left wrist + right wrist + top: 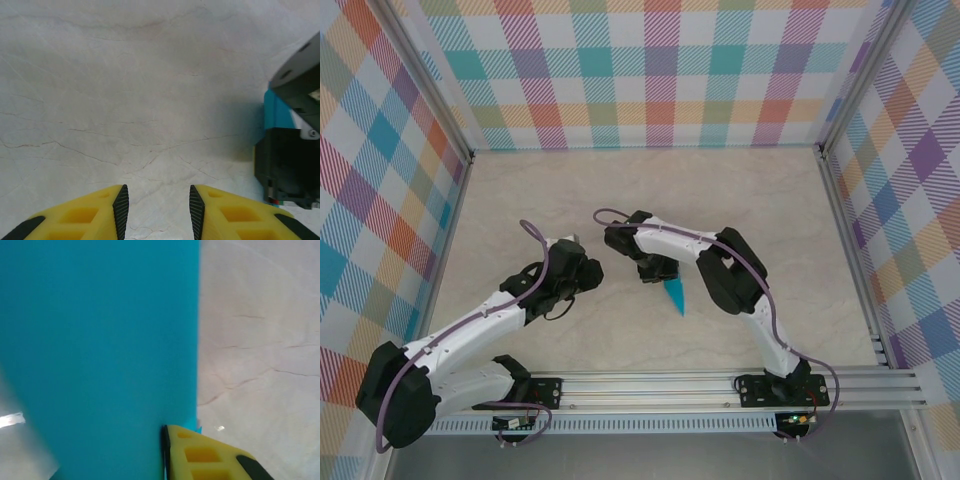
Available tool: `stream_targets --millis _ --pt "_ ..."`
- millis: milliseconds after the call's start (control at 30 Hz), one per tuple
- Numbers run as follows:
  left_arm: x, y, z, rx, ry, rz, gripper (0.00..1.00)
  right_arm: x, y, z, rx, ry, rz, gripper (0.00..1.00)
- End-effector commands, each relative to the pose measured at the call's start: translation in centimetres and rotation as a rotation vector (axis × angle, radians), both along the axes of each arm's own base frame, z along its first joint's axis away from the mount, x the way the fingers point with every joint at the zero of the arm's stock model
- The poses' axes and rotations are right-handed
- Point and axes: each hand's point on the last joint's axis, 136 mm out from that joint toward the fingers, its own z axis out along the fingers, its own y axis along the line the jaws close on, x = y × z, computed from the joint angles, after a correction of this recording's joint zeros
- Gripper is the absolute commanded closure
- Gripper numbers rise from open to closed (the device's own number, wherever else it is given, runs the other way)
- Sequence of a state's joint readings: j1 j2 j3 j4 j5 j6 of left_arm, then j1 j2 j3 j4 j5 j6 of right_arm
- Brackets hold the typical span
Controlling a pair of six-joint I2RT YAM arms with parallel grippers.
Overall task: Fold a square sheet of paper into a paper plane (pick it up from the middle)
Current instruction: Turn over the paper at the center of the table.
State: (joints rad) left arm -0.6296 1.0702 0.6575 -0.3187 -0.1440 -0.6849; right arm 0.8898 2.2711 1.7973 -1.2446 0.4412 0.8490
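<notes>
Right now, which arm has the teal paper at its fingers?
The right arm: the teal paper touches its finger. The left fingers stand apart over the table.

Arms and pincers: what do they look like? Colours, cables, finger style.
The left arm and right arm have white links and black joints, with a purple cable looped along each. The left pincer and the right pincer's finger are yellow, with recessed pockets and black ribbed pads.

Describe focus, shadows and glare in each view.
Top view: even light, sharp throughout. Left wrist view: table veins crisp, a dark shadow beside the paper at right. Right wrist view: the paper looms close and featureless, the table behind looks soft, a small glare spot beside the yellow finger.
</notes>
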Motion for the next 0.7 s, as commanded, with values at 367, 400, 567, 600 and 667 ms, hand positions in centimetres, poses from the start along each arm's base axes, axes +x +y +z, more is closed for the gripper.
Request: stream_targets --millis 367,400,567,600,667 --pt "-0.5 0.4 -0.8 0.012 0.042 0.006 0.57 -0.2 5.5 7.1 0.443 -0.109 0.052 0.37" --pt "-0.5 0.4 -0.9 0.013 0.047 0.004 0.57 -0.3 5.8 7.9 0.495 -0.128 0.074 0.37" --pt "-0.3 -0.2 -1.2 -0.002 0.057 -0.008 0.57 -1.2 5.7 10.9 0.777 -0.182 0.124 0.31" --pt "-0.3 -0.3 -1.3 -0.004 0.060 -0.012 0.56 -1.3 5.2 10.9 0.814 -0.187 0.106 0.35" --pt "-0.1 -0.8 -1.4 -0.013 0.066 -0.024 0.56 -1.4 4.3 10.4 0.919 -0.182 0.065 0.43"
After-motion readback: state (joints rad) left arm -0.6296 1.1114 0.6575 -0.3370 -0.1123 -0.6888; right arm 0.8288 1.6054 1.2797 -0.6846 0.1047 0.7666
